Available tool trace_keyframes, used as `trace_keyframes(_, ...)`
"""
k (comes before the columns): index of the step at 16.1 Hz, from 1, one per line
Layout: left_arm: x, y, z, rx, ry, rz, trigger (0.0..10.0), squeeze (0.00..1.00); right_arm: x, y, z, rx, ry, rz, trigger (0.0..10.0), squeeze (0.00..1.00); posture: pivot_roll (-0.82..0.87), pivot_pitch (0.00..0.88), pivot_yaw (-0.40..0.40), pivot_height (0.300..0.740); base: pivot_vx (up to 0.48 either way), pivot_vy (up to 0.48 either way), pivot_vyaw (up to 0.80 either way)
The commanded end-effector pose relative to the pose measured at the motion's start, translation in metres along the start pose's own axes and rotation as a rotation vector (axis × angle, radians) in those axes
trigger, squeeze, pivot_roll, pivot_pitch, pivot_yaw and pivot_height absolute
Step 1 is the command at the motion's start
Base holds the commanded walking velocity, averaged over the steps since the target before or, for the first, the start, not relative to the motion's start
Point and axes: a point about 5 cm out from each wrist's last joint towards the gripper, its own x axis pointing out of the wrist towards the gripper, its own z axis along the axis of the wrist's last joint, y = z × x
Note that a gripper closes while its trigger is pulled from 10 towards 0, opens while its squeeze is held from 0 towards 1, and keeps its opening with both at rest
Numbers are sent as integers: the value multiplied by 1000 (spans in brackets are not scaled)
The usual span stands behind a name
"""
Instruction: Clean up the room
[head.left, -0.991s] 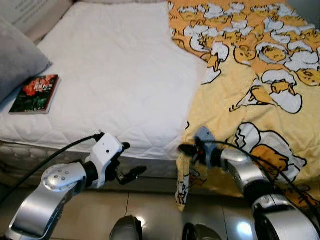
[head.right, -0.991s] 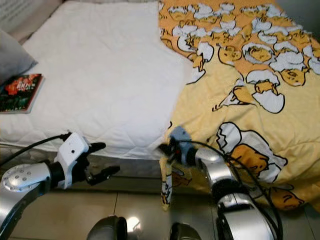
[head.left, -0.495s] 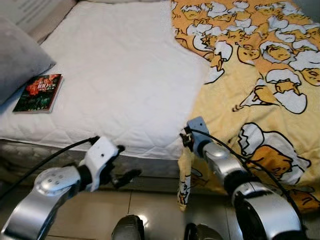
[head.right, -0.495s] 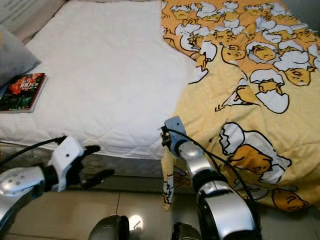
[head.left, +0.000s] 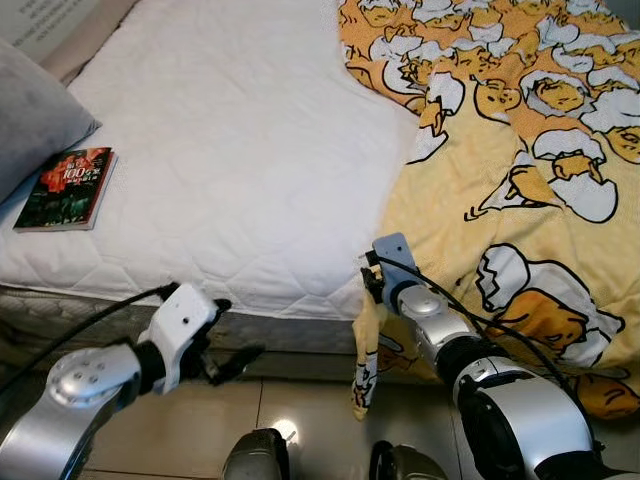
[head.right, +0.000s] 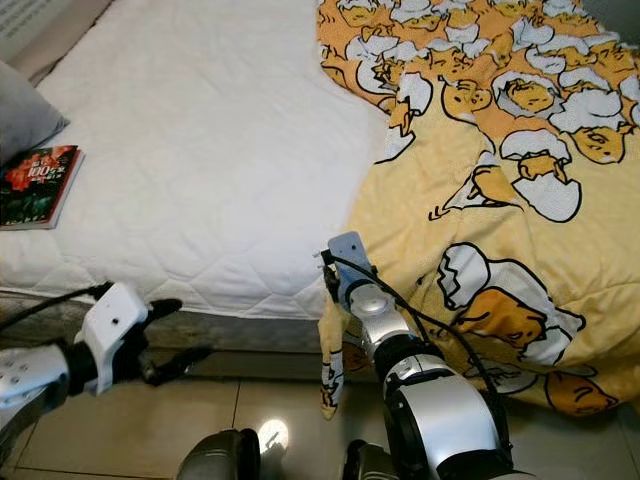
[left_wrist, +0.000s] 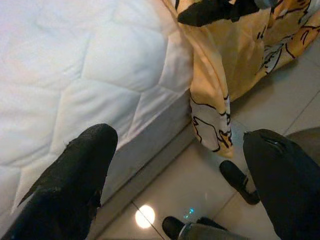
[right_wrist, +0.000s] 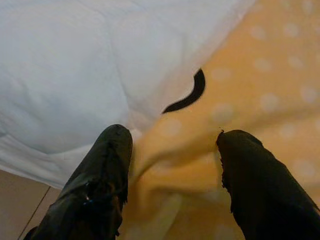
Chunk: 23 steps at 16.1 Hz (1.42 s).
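Right wrist view has the right hand (right_wrist: 170, 185) spread open astride the yellow blanket (head.left: 520, 200) edge at the bed (head.left: 250, 150)'s near side; closing on that fold seems next. Left hand (head.left: 232, 352) hovers open, empty.

The only readable mark is the number "100" on the cover of the book (head.left: 67, 187), which lies at the left of the frame on the white mattress (head.left: 250, 150). The smaller characters around it are too small to read.
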Motion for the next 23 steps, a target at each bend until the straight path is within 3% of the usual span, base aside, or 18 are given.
trace_keyframes(1,-6,2,-3,12,8,20,10000,0,0,4,-6,8,40,9,10000,0,286,218,46,740,0,0,0)
trace_keyframes(5,-21,10,-16,2,25,55,10000,0,-2,10,-16,0,68,49,10000,0,335,274,48,740,0,0,0)
trace_keyframes(9,-38,20,-27,4,41,99,10000,0,-2,9,-18,-104,84,3,10000,0,392,304,45,740,0,0,0)
trace_keyframes(10,-41,23,-29,8,41,116,10000,0,-2,6,-17,-99,84,-17,3647,0,409,304,40,740,0,0,0)
trace_keyframes(11,-45,25,-32,10,47,127,10000,0,-2,5,-18,-81,85,-29,0,0,423,293,33,740,0,0,0)
trace_keyframes(18,-53,37,-47,14,70,110,10000,0,-1,11,-14,-43,72,-1,0,0,425,258,36,740,0,0,0)
trace_keyframes(23,-30,39,-78,-2,99,103,10000,0,-2,5,-15,-31,80,-8,0,0,421,243,39,740,0,0,0)
